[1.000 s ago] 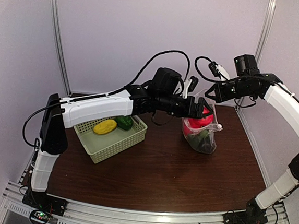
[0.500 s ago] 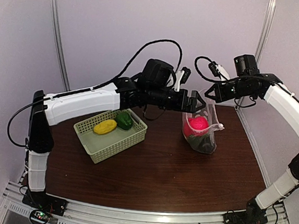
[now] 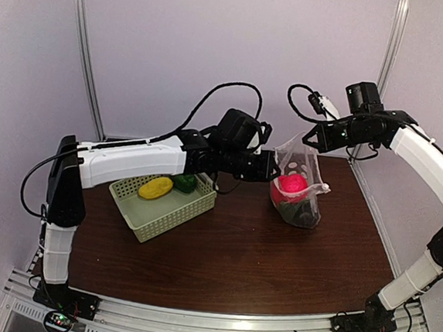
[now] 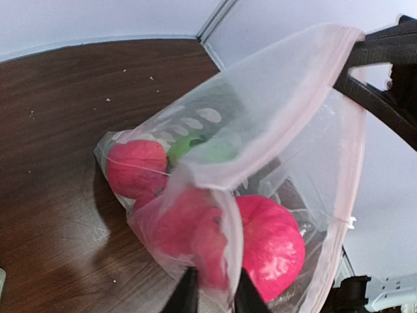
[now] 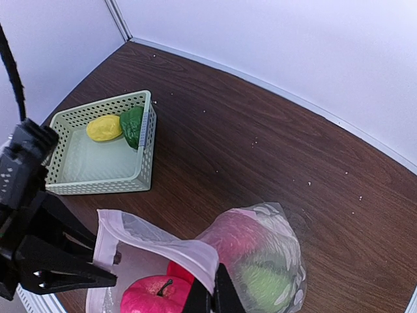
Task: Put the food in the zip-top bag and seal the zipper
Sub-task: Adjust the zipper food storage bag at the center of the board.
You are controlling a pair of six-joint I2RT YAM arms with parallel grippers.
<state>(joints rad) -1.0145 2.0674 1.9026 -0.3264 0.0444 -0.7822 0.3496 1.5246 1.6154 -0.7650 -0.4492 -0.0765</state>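
We are holding the bag [image 3: 303, 169] mouth open, left gripper [image 4: 215, 282] and right gripper [image 5: 210, 291] each pinching a lip (more food [image 3: 155, 187] waiting).

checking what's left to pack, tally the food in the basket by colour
yellow lemon-like piece: 1
dark green piece: 1
total in the pale green lattice basket: 2

I held the clear dotted bag [image 3: 302, 173] upright by its open mouth, zipper [image 5: 159, 240] unsealed. Red fruits [image 4: 270, 244] and a green piece [image 4: 208, 149] sat inside; a lemon [image 5: 104, 128] and green vegetable [image 5: 133, 125] lay in the basket [image 5: 98, 186].
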